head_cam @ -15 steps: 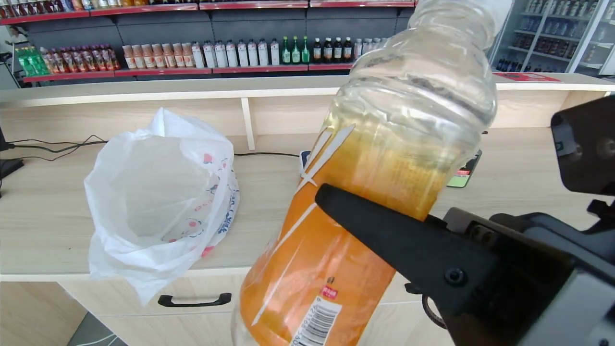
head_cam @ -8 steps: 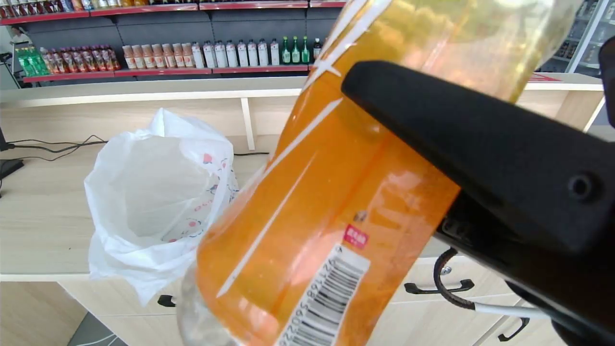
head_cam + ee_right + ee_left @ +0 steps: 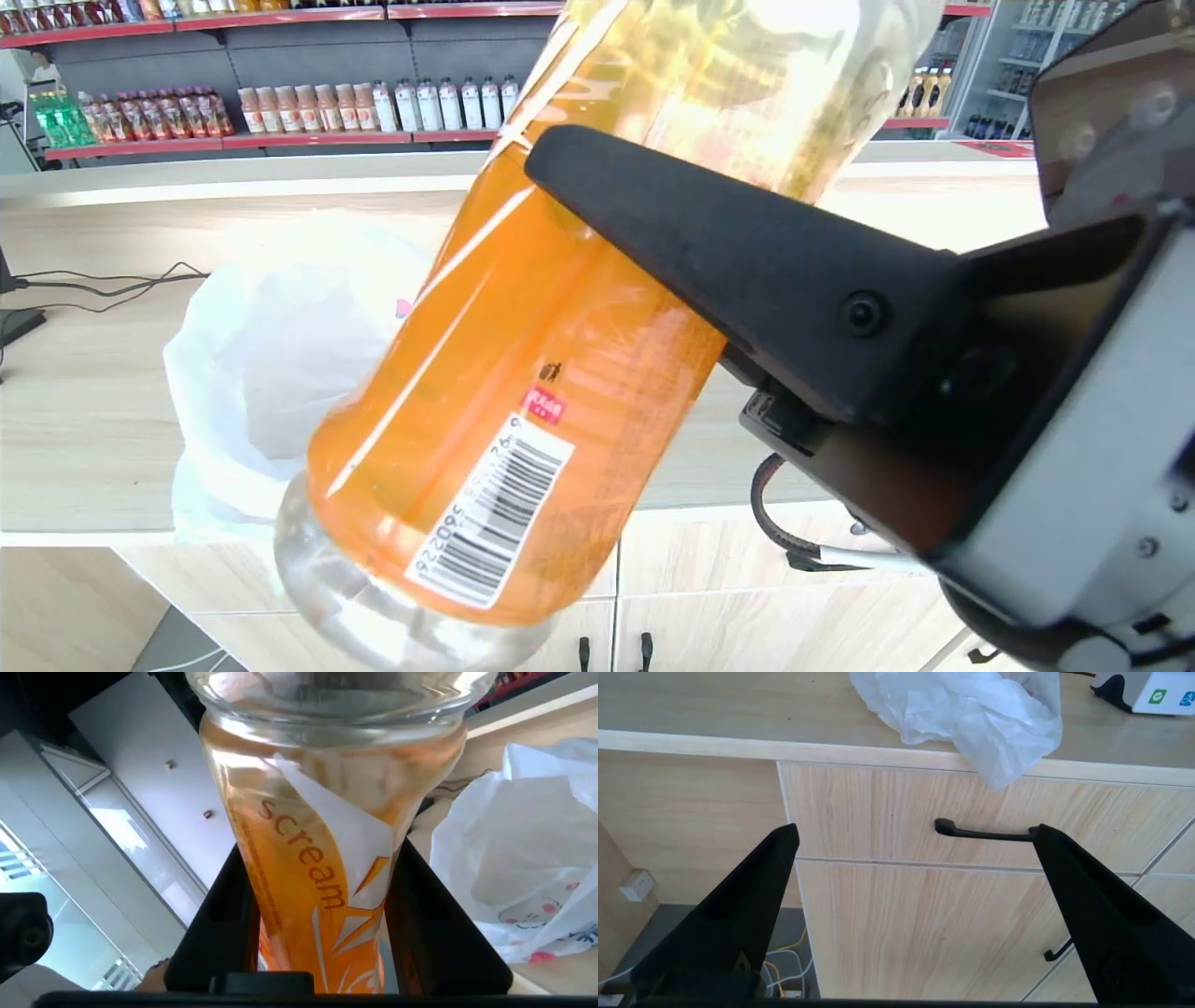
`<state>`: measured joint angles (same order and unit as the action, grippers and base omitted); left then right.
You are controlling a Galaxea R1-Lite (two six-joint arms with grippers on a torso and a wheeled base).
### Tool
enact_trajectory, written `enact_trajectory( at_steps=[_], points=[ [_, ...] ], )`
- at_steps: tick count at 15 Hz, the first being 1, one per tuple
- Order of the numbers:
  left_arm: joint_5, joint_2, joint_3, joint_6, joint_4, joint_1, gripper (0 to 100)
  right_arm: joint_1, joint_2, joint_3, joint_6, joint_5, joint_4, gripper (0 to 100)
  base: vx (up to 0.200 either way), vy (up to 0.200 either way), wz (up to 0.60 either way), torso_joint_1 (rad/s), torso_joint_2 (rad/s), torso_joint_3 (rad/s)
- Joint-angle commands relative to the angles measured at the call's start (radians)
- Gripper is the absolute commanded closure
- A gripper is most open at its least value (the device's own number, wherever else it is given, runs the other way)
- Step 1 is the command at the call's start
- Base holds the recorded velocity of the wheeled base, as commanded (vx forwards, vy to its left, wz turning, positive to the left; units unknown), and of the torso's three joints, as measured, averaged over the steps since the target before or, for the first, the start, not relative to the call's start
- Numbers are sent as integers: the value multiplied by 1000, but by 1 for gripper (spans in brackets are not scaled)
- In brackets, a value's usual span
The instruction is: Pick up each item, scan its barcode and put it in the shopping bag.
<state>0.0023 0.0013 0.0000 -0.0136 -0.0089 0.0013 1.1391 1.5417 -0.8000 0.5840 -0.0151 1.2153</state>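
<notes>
The bottle [image 3: 523,355] is tilted between the fingers of the right tool [image 3: 322,924], base low and nearest the head camera, above the desk's [image 3: 84,420] near edge; the shopping bag [image 3: 252,373] sits on the desk to the bottle's left and partly behind it, a fold spilling over the front edge; cables [image 3: 112,280] lie on the desk farther left; the left tool [image 3: 915,831] is low, before the drawer handle [image 3: 982,833] under the bag; shelves [image 3: 280,112] stand behind the desk.

Wooden counter [image 3: 84,420], black cables [image 3: 56,276], stocked drinks shelves [image 3: 308,110], drawer handle [image 3: 982,833], glass-door fridge [image 3: 991,84]
</notes>
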Motion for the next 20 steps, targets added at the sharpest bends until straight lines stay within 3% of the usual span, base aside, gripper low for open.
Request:
enact_trajectory(
  at_steps=[1, 9, 14, 16, 17, 18, 20],
  points=[
    [1, 0, 0, 0, 0, 0, 0, -1, -3, 16, -1, 4, 1, 100, 0, 0, 0, 0, 0, 0],
    [1, 0, 0, 0, 0, 0, 0, 1, 28, 12, -170, -23, -28, 100, 0, 0, 0, 0, 0, 0],
    [1, 0, 0, 0, 0, 0, 0, -12, -20, 130, -359, -11, -28, 100, 0, 0, 0, 0, 0, 0],
    [1, 0, 0, 0, 0, 0, 0, -130, -18, 153, -448, -8, -28, 100, 0, 0, 0, 0, 0, 0],
    [1, 0, 0, 0, 0, 0, 0, -134, -18, 153, -449, -6, -28, 100, 0, 0, 0, 0, 0, 0],
    [1, 0, 0, 0, 0, 0, 0, -260, -20, 160, -529, -8, -28, 100, 0, 0, 0, 0, 0, 0],
    [1, 0, 0, 0, 0, 0, 0, -372, -22, 145, -583, -3, -26, 100, 0, 0, 0, 0, 0, 0]
  ],
)
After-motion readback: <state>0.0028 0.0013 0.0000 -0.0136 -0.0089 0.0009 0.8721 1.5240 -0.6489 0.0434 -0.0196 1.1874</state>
